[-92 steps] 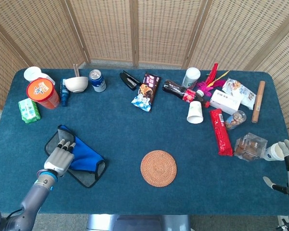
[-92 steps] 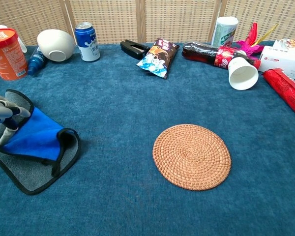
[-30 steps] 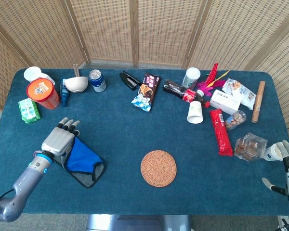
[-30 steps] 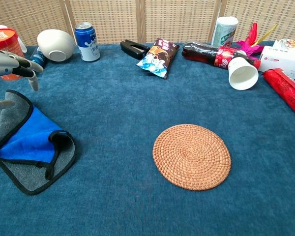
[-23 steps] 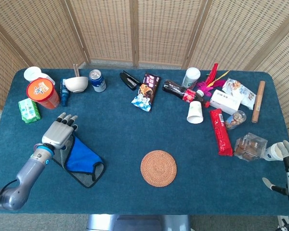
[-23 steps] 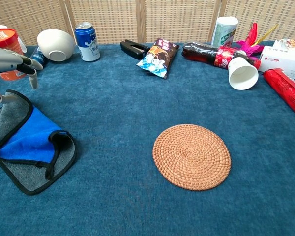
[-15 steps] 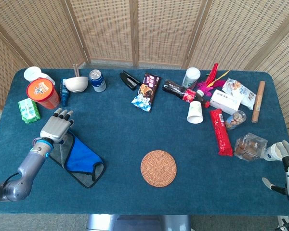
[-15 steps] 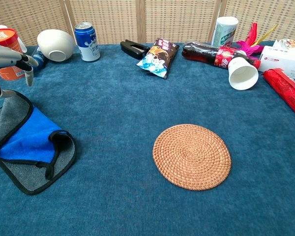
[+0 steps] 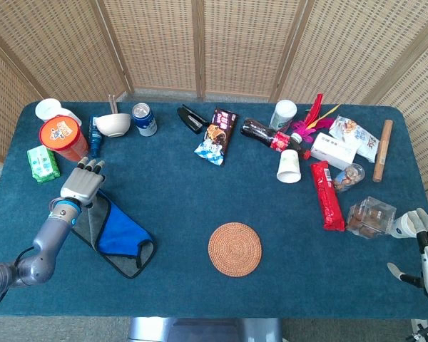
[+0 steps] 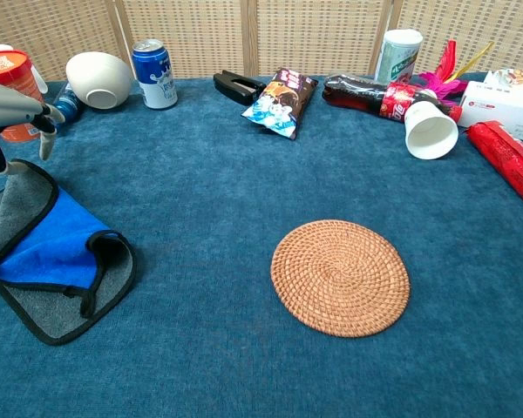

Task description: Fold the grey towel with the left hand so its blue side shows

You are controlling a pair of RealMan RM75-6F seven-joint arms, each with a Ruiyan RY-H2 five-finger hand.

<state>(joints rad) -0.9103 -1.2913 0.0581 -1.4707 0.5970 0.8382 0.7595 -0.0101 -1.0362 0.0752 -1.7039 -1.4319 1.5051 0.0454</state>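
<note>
at the near left of the worktop (image 10: 244,174) lies the grey towel (image 10: 44,305), partly doubled over so that a blue panel (image 10: 57,248) faces up, with a dark-edged grey margin showing beneath it on the near side and a curled corner at its right. just behind it, the left hand (image 9: 82,184) hangs over the towel's far left corner, fingers loosely apart; in the chest view a fingertip (image 10: 0,163) looks to be touching or nipping the raised grey edge, though i cannot tell whether it truly holds cloth. the right hand (image 9: 426,239) waits at the worktop's near right edge, fingers spread and empty, well apart from the work. by my reading the step in hand is the fold itself, half made, since grey is on show beside the blue. the next move calls for a sure hold on that lifted corner and a carry across toward the towel's near right, so more blue lands on top. to the towel's right sits a woven coaster (image 10: 340,277), and farther on a snack bag (image 10: 279,102) and a blue can (image 10: 153,73).
</note>
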